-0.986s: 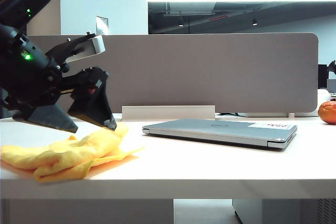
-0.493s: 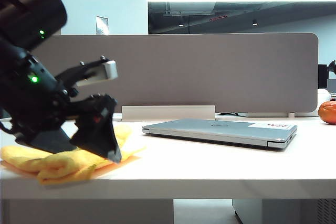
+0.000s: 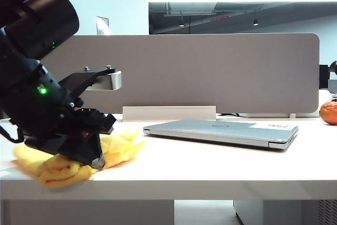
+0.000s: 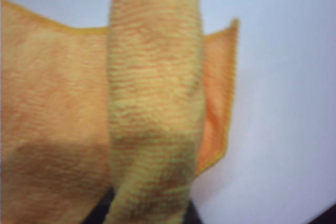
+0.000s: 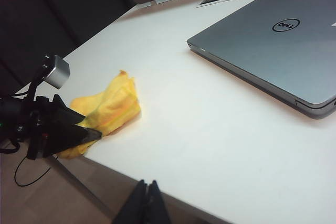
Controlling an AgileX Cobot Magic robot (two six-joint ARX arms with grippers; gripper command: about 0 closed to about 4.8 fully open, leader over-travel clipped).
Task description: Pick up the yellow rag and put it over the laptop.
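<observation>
At the far left of the white tabletop (image 3: 221, 169) the black left gripper (image 3: 93, 157) is tipped down onto the soft, bright yellow rag (image 3: 122, 146), its dark fingers (image 3: 87, 148) sunk into the bunched cloth near the table's front edge. From the left wrist view a thick raised fold of the yellow rag (image 4: 155, 103) stands up between the two dark fingertips at the foot of the picture, so the jaws look drawn in around that fold, though the picture is too blurred to say how firmly they pinch it. The right wrist view, looking across from the other side, shows the same left gripper (image 5: 86, 136) with its pointed tips on the near end of the rag (image 5: 113, 107), the cloth crumpled into a ridge and lying flat on the table apart from that. A small silver block sits on a bracket above the left arm. Further right, well apart from the rag, the thin, flat silver-grey laptop (image 3: 221, 130) lies closed on the table with nothing on its lid; the round logo shows on the laptop (image 5: 273, 40) in the right wrist view, and a white sticker with red print (image 3: 271, 126) sits near its right corner. Behind it runs a long grey desk divider (image 3: 210, 72). At the far right edge a small round orange fruit (image 3: 328, 113) rests on the table. The right gripper (image 5: 147, 203) is held nearly level above table height by the table's near edge, its two dark fingers pressed together on nothing.
</observation>
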